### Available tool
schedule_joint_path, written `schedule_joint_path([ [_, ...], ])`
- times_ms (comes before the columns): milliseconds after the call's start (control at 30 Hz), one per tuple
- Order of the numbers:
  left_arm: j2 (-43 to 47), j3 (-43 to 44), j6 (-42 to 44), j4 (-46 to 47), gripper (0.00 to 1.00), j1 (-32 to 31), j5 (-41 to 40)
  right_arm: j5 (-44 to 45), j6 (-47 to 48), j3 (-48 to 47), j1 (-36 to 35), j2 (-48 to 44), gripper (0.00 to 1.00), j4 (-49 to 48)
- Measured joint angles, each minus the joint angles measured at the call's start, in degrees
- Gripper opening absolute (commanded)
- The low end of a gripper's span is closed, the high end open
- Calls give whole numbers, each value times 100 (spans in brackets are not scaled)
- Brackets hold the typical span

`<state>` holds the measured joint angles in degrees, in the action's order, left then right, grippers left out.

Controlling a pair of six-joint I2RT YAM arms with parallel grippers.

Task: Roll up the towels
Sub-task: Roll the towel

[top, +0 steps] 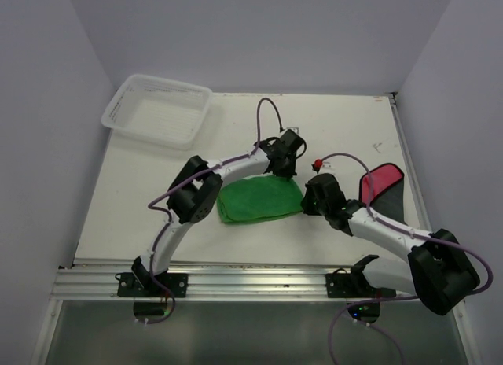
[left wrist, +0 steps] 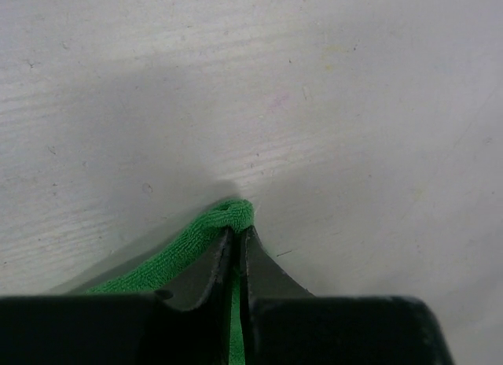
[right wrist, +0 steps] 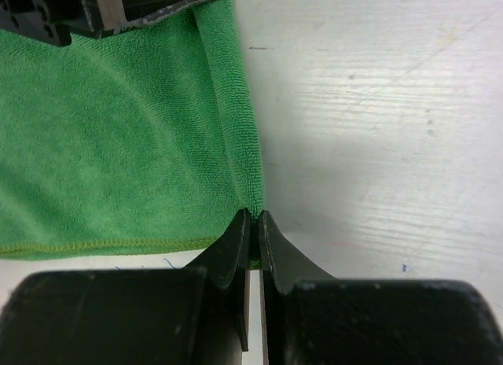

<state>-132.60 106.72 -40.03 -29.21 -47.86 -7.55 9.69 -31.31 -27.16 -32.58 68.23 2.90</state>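
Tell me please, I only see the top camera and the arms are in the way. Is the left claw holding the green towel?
Observer: Yes. In the left wrist view, the left claw is shut on a corner of the green towel, and the cloth bunches up just past the tips.
Operator: What about the other claw?
Observer: The right claw is shut as well, pinching another corner of the same towel.
Operator: Is the towel lying flat?
Observer: Mostly. The right wrist view shows a narrow strip that looks folded over along the edge running between the two claws.
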Motion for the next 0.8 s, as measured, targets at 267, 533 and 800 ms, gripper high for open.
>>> schedule_joint_path([
  [267, 332, -723, -136, 929, 3, 140, 509, 407, 275, -450, -90, -15, 0, 765],
  [533, 688, -1314, -144, 1578, 1, 229, 789, 782, 448, -778, -310, 210, 0, 1235],
  [800, 780, -1469, -131, 1711, 1, 284, 907, 1381, 501, -1043, -815, 535, 0, 1475],
])
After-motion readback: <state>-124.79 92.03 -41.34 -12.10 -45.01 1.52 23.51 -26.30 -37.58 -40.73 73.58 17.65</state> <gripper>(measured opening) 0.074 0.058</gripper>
